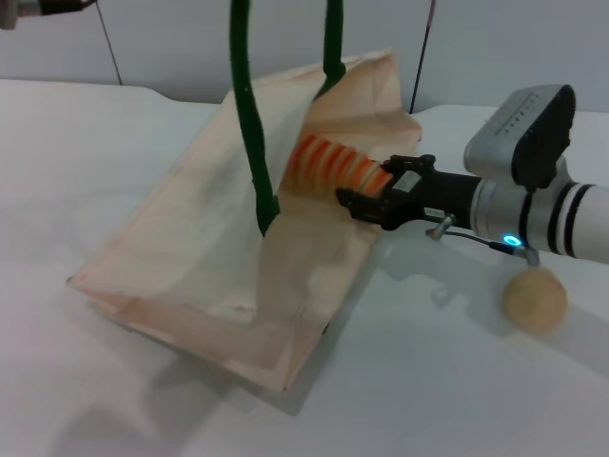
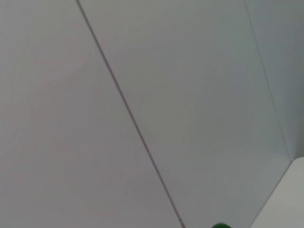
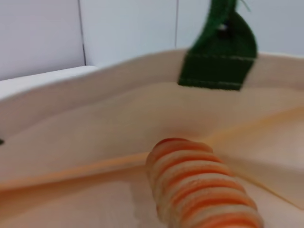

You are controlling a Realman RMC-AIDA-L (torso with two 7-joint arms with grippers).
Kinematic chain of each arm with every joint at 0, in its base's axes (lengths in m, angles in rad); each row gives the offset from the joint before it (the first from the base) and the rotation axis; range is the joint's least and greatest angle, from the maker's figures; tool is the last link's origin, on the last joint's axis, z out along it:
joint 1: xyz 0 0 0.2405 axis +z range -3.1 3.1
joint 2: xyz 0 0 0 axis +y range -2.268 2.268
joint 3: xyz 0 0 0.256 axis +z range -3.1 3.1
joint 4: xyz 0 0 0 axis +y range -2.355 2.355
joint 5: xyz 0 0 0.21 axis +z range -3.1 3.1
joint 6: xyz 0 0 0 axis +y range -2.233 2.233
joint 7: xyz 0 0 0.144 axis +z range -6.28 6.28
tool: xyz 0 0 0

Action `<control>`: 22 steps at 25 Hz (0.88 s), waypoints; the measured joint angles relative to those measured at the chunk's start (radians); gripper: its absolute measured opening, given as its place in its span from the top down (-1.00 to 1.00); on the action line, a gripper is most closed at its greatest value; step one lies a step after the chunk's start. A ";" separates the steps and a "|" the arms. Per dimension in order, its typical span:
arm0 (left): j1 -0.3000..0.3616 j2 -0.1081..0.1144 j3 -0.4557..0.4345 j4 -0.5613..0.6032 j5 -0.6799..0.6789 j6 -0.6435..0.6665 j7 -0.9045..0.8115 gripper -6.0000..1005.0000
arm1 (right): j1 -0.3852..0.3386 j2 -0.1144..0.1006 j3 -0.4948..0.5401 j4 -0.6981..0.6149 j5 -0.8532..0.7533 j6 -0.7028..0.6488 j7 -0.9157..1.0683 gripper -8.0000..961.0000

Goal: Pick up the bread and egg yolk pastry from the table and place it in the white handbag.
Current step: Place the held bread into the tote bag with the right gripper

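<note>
Right gripper (image 1: 366, 202), bread (image 1: 331, 166) lengthwise into white handbag (image 1: 200, 257)

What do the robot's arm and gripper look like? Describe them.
The right arm is silver-white with black bands, a black-capped joint and a small cyan light. A thin cable runs beneath it. Its gripper is black and blocky. Of the left arm, only a grey-and-black tip shows.

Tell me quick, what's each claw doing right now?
Right claw: opening, letting go of the bread in the bag.
Left claw: not in view, though the bag's handles are pulled upward.
</note>
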 joint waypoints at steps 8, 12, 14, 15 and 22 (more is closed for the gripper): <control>0.024 0.000 -0.030 -0.001 0.050 0.000 0.000 0.77 | -0.025 -0.001 -0.013 0.042 -0.021 -0.037 0.044 -0.23; 0.024 0.000 -0.031 -0.002 0.055 0.001 0.000 0.77 | -0.030 -0.002 -0.012 0.109 -0.026 -0.151 0.089 -0.23; 0.023 -0.001 -0.033 -0.004 0.056 0.001 0.000 0.77 | -0.030 -0.002 -0.009 0.130 -0.023 -0.204 0.101 -0.24; 0.023 -0.001 -0.033 -0.005 0.059 0.001 0.000 0.77 | -0.029 -0.001 -0.007 0.133 -0.021 -0.220 0.102 -0.24; 0.005 -0.001 -0.016 -0.019 0.065 0.003 0.000 0.77 | -0.004 0.004 -0.012 0.096 -0.023 -0.214 0.093 -0.24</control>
